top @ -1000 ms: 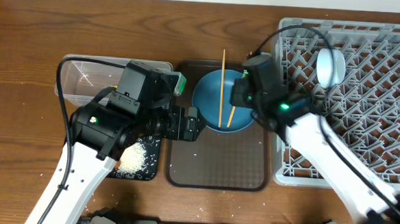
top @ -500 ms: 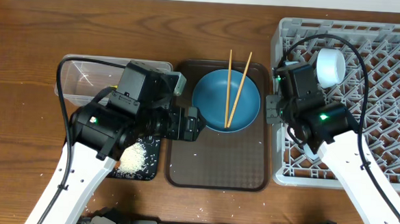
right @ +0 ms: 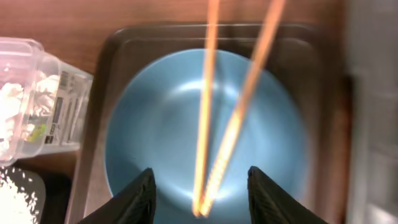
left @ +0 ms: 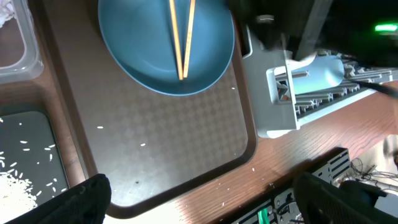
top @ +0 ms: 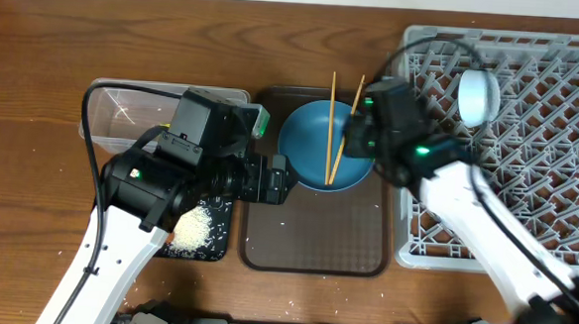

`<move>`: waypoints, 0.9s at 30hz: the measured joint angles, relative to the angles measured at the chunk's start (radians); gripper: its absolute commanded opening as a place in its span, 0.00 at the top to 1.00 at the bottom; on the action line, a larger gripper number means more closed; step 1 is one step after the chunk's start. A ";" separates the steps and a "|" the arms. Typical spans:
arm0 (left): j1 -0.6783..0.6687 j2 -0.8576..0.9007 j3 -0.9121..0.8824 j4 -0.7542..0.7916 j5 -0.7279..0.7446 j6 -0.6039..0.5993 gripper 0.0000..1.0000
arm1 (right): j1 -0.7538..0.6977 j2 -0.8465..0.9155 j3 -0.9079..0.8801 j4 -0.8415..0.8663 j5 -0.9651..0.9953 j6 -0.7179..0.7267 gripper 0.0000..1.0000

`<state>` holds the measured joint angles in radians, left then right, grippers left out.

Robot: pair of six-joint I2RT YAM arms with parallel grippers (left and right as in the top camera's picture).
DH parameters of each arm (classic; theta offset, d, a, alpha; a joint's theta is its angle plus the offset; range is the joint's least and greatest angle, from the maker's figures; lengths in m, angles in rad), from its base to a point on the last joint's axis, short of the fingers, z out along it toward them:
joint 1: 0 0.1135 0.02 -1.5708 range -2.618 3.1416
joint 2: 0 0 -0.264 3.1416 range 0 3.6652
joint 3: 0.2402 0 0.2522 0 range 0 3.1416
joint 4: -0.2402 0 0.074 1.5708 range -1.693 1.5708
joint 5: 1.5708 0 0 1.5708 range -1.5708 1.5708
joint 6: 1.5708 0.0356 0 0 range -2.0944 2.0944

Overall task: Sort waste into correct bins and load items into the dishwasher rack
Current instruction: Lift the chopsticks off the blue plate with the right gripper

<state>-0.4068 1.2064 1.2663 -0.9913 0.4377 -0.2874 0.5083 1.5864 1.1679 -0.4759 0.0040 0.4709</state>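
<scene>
Clear tub point(top: 123, 114) far left, tissue point(right: 11, 106) inside, so paper waste looks sorted. Just in front of it is the black tray point(top: 215, 247) with a rice point(top: 194, 231) heap, food waste kept apart from paper. A few stray grains lie on the brown tray point(top: 315, 248).

Left claw point(top: 277, 179) hangs high above the brown tray's left edge, fingers spread wide, nothing between them. We read it as parked there, out of the other arm's way.

Middle: plate point(top: 305, 153) sits on the far half of the brown tray. The chopsticks point(top: 331, 125) lie across it in a narrow V, near ends almost touching and far ends past the rim. They rest loose on the plate, not gripped.

Right claw point(right: 202, 199) hovers over the plate's right side, fingers parted, pinching nothing. In the wrist view the converging ends sit between the fingers. We judge it is lined up there so that one close takes both sticks.

Rack point(top: 526, 194) far right, touching the brown tray's edge, so the carry is short. One pale cup point(top: 477, 95) is already among the pegs. Plate and sticks are not yet loaded.
</scene>
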 measured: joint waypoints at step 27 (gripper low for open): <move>0.000 0.000 0.000 0.000 0.000 0.000 0.04 | 0.066 0.402 0.000 0.316 0.127 0.011 0.99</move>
<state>-0.4068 1.2068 1.2663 -0.9916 0.4377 -0.2874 0.5739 1.9881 1.1679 -0.1600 0.1314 0.4824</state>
